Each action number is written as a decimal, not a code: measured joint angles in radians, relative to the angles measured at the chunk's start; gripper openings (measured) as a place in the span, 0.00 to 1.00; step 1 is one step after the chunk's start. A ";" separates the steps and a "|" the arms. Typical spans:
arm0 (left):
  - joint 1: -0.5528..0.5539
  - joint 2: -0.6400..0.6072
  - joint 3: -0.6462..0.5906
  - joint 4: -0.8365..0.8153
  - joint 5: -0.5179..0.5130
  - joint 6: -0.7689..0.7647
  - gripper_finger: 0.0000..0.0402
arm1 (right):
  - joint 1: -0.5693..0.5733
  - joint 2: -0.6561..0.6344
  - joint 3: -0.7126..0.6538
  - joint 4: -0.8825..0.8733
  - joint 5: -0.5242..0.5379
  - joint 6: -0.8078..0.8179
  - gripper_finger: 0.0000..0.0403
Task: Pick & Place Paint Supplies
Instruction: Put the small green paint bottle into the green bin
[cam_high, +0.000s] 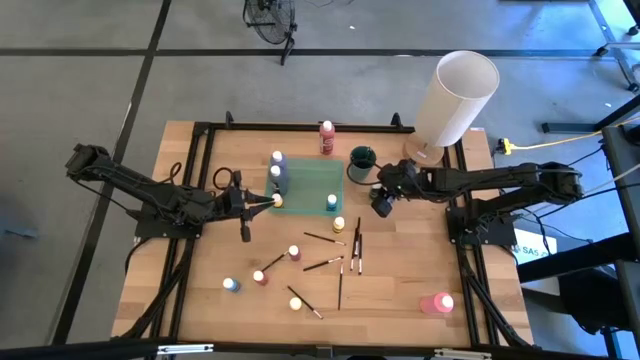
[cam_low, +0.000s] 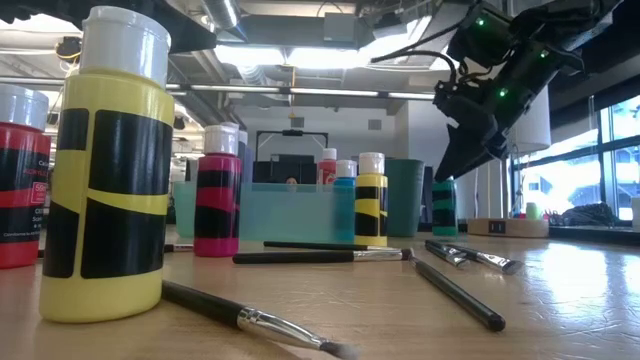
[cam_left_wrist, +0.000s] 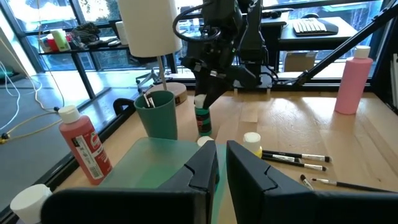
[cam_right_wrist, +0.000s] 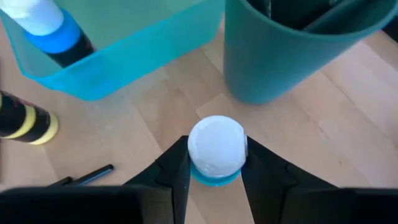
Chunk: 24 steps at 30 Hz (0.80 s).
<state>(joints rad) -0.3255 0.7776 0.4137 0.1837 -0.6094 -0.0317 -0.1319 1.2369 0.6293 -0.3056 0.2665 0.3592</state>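
My right gripper (cam_high: 381, 206) is shut on a small green bottle (cam_low: 444, 208) with a white cap, just in front of the dark green cup (cam_high: 361, 163) and right of the teal tray (cam_high: 305, 186). My left gripper (cam_high: 266, 202) hovers shut at the tray's left edge, and I see nothing between its fingers (cam_left_wrist: 205, 167). Four bottles stand in the tray. A yellow bottle (cam_high: 339, 224) stands just outside its near right corner. More bottles and several brushes (cam_high: 340, 262) lie scattered on the table's near half. My right gripper pinches the green bottle by its white cap (cam_right_wrist: 216, 148), one finger on each side. The fingers (cam_left_wrist: 210, 93) slant down from above and from the table's right. The bottle stands upright below them (cam_left_wrist: 203, 119); whether its base is clear of the table I cannot tell.
A big white cylinder (cam_high: 455, 95) stands at the far right corner and a red bottle (cam_high: 327, 137) at the far edge. A pink bottle (cam_high: 437, 303) stands near the front right. Small bottles (cam_high: 231, 285) dot the near left.
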 joint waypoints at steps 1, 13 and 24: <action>0.000 0.000 0.000 0.000 0.000 0.000 0.08 | 0.004 0.000 0.006 -0.002 0.001 0.000 0.30; 0.000 0.000 0.000 0.000 0.000 0.000 0.07 | 0.046 0.000 0.019 -0.009 -0.001 0.012 0.30; 0.000 0.000 0.000 0.000 0.000 0.000 0.07 | 0.055 -0.001 0.019 -0.004 -0.006 0.018 0.30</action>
<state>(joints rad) -0.3253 0.7776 0.4137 0.1833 -0.6094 -0.0315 -0.0767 1.2358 0.6483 -0.3099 0.2607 0.3775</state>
